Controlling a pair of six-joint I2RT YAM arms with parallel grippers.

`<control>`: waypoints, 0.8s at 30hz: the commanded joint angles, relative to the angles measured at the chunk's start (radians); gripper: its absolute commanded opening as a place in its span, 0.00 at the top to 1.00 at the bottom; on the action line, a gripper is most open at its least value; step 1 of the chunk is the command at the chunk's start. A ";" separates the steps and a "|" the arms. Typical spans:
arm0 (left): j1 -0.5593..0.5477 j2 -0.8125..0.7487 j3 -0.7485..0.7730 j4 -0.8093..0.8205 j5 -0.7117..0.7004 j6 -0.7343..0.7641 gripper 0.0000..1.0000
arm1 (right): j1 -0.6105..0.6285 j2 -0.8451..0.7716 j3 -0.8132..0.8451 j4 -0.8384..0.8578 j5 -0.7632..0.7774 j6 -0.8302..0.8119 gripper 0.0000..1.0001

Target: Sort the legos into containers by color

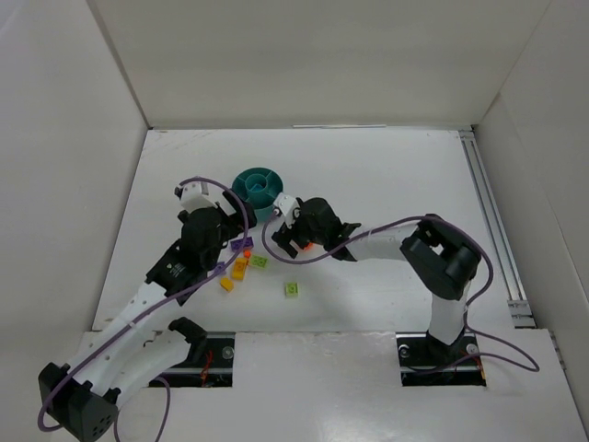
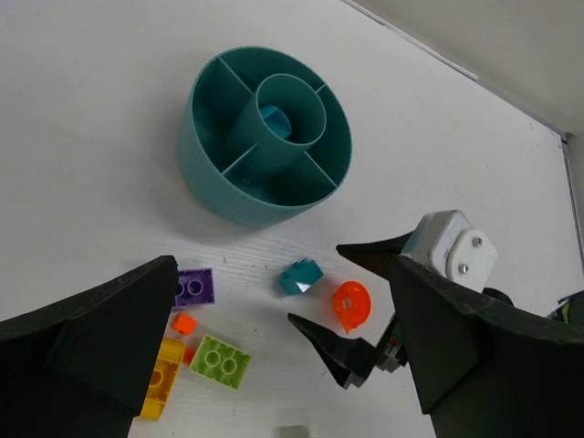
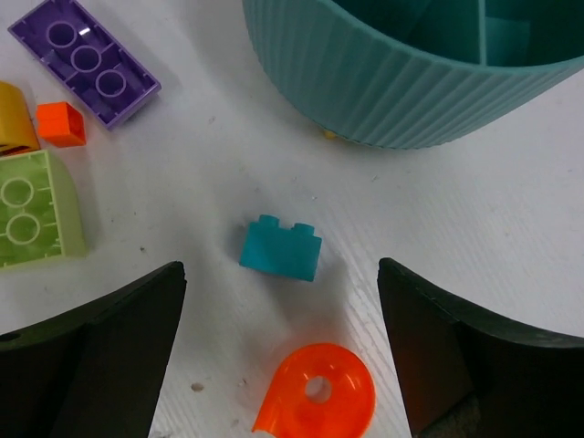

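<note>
Leaning in at the dish's near side, the right gripper points more sideways than down, released wide astride a teal brick; the left gripper hangs alongside, likewise released.

Teal dish: runs off the top edge of the right wrist view; only its ribbed wall and parts of two compartments show.
Central well: a teal brick lies inside, its lower part hidden by the well's wall.
Purple brick: left edge hidden behind the left claw's finger.
Yellow brick: partly covered by that finger; cut by the left edge in the right wrist view.
Lime green brick: cut by the left edge.
Orange-red rounded piece: cut by the bottom edge.
Pale scrap: a sliver at the bottom edge; cannot tell what it is.
Yellowish speck: under the dish's wall, too small to tell.
</note>
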 commanded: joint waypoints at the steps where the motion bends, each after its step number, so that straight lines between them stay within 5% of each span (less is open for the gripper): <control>1: -0.005 -0.051 -0.037 -0.021 0.000 -0.049 0.00 | 0.015 0.048 0.052 0.099 -0.016 0.102 0.10; 8: -0.005 -0.129 -0.046 -0.043 -0.035 -0.049 0.00 | 0.015 0.091 0.054 0.148 0.062 0.196 0.18; 24: -0.005 -0.174 -0.105 -0.024 -0.035 -0.049 0.00 | 0.024 0.082 0.043 0.167 0.121 0.187 0.69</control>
